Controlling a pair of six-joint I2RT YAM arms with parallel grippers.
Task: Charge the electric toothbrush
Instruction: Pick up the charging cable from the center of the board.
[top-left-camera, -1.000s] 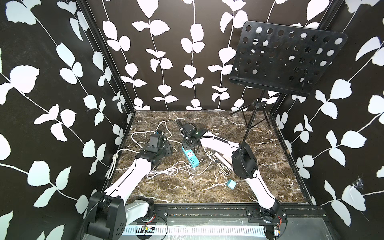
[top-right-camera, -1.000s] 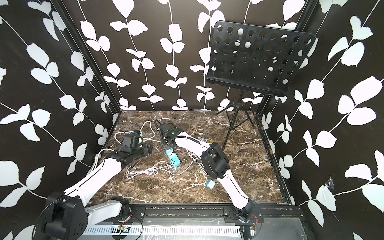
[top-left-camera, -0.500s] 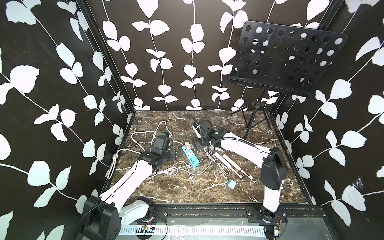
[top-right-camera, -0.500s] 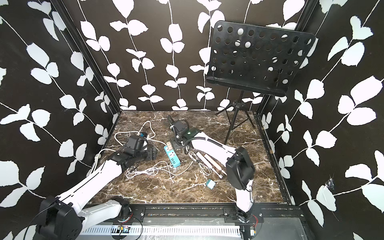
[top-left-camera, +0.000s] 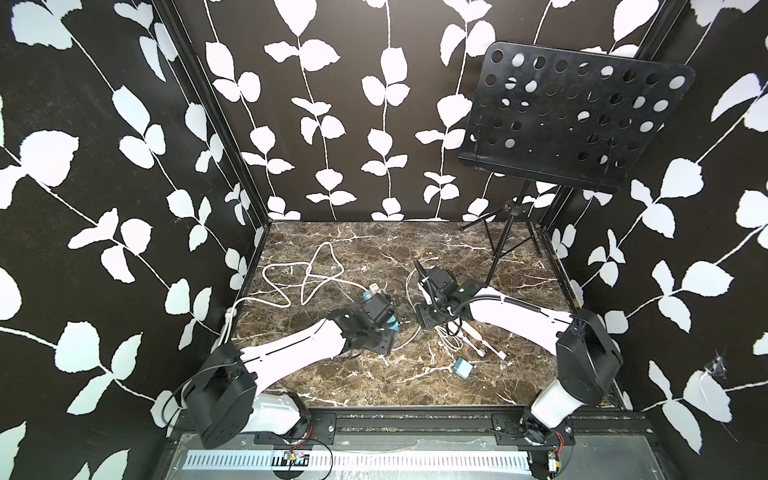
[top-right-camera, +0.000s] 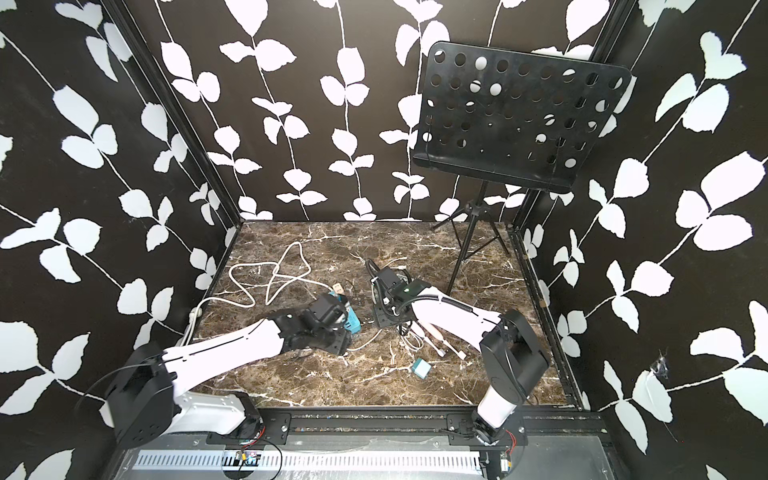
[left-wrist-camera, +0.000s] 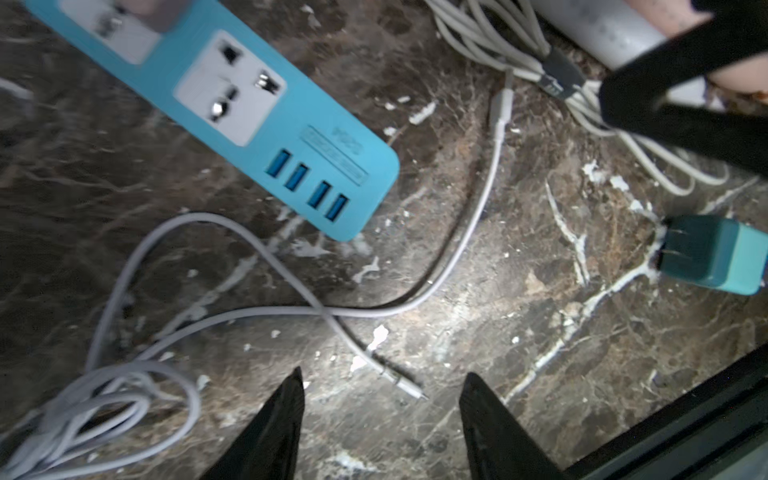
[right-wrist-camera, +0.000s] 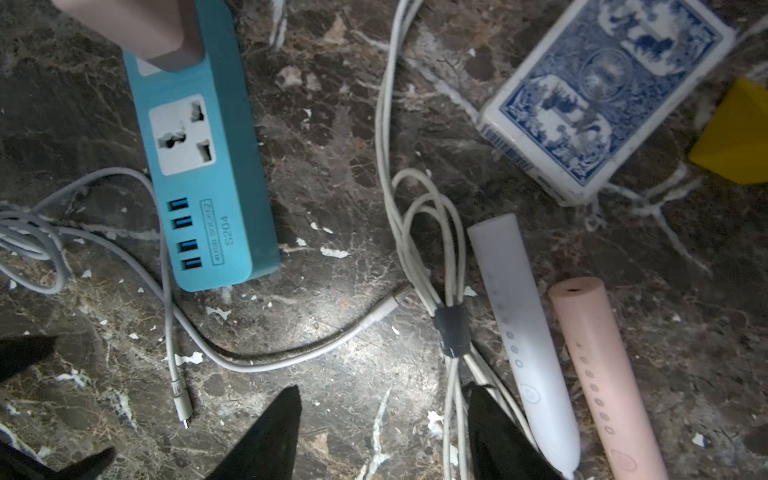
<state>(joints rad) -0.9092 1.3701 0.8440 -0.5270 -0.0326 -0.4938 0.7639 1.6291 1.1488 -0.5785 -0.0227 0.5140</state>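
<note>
Brown marble worktop (top-left-camera: 374, 399) floors a booth papered in black with white leaves. Nearest the arms' bases, a small teal plug adapter (top-left-camera: 462, 369) lies alone on the marble. Just beyond it, a white electric toothbrush (right-wrist-camera: 515, 316) and a pink electric toothbrush (right-wrist-camera: 594, 374) lie flat, side by side, next to a white cable bundle (right-wrist-camera: 451, 328) cinched with a dark strap. The right arm (top-left-camera: 515, 320) reaches in low over them. Its jaws stand apart, gripping nothing; the bundle's strands run beneath the gap, and one finger (right-wrist-camera: 498, 440) overlaps the white brush's end in the wrist view, contact unclear. The left arm (top-left-camera: 299, 353) hovers over a teal power strip (left-wrist-camera: 232, 104) with a universal socket and four blue USB ports. Its jaws are likewise apart and empty, and a grey cable's free connector (left-wrist-camera: 409, 388) lies just ahead of the fingers (left-wrist-camera: 270, 436). Close to the brushes' butt ends rest a blue-backed card box (right-wrist-camera: 602, 95) and a yellow object (right-wrist-camera: 735, 137). Farther back, a white cord (top-left-camera: 307, 274) loops across the marble, and a black perforated music stand (top-left-camera: 573, 120) rises in the far corner.
</note>
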